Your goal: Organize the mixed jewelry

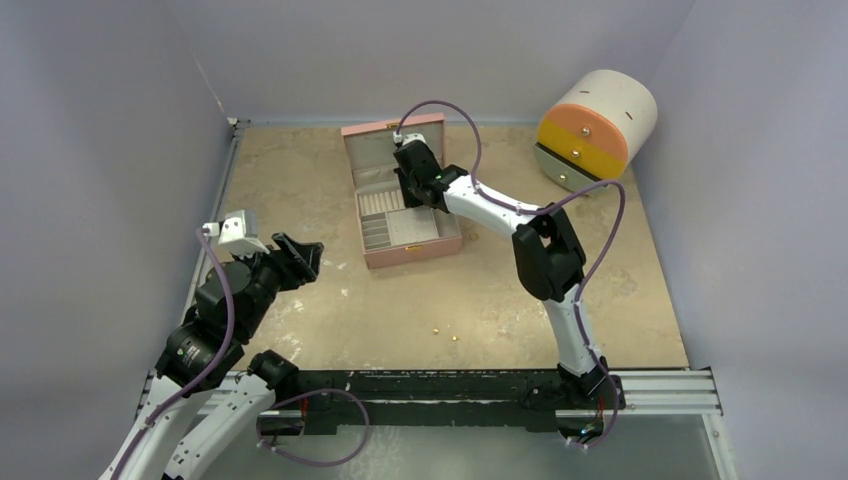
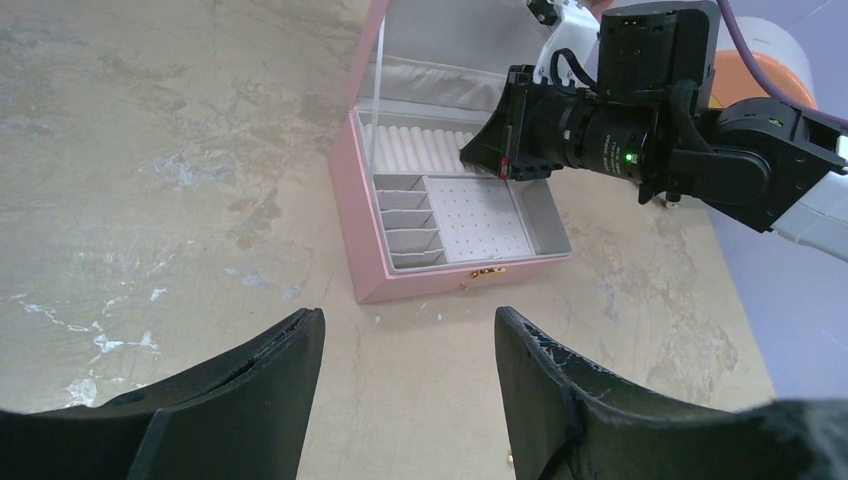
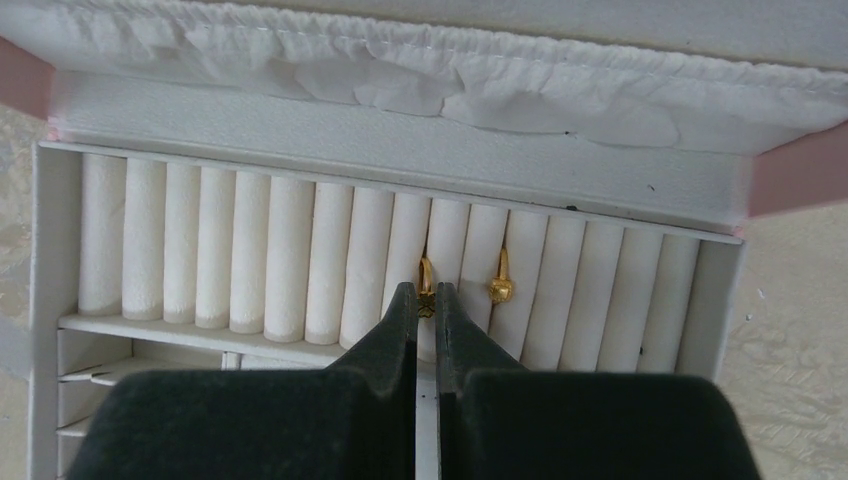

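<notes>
Right wrist view: my right pincer (image 3: pixel 420 296) has its two dark fingers pressed together, tips down on the ring rolls (image 3: pixel 250 250) of the box (image 3: pixel 25 80). Right at the tips sits a ring (image 3: pixel 426 278), a thin gold-coloured band standing on edge in the groove between two white rolls. Only its upper arc and a glint between my tips show. I cannot tell whether I am pinching it or only touching it. Two grooves to the right stands a second ring (image 3: pixel 500 284), also gold, upright in its slot, with a small knob at its lower end. The other grooves show nothing. Behind the rolls rises the open lid with its gathered white pocket.

In front of the rolls, as my left wrist camera sees it, the box has a column of small grey compartments (image 2: pixel 405 225) and beside them a pale dotted panel (image 2: pixel 480 220).

My left pincer (image 2: pixel 410 345) hangs with fingers apart and nothing between them, off the box's left front, above the bare worktop (image 1: pixel 300 180).

From the top view, two loose gold bits (image 1: pixel 437 328) lie on the worktop near each other, in front of the box and well apart from both pincers. They are too small to make out their shape.
</notes>
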Controlling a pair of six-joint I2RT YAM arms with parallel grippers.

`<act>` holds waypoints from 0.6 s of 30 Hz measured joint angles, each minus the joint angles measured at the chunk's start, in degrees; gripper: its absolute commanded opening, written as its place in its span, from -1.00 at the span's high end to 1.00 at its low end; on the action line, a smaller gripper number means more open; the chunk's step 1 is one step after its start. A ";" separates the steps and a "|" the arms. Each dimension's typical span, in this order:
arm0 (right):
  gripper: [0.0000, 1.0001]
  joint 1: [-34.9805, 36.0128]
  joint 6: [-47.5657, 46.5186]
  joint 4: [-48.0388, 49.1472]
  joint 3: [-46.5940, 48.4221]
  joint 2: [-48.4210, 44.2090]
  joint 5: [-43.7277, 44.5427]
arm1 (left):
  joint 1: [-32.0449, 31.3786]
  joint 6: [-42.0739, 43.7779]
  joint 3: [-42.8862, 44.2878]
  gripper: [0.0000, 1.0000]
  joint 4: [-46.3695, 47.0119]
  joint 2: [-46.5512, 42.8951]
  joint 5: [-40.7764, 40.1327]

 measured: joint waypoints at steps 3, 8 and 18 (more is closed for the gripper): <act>1.00 0.00 0.31 0.44 0.04 0.50 0.20 | 0.00 0.00 0.00 -0.25 0.00 0.00 -0.02; 1.00 0.00 0.50 0.81 0.04 0.76 0.26 | 0.00 0.00 0.00 -0.25 0.00 0.00 -0.04; 0.73 0.00 1.92 1.57 0.09 1.55 0.13 | 0.00 0.00 0.00 -0.26 0.00 0.09 -0.13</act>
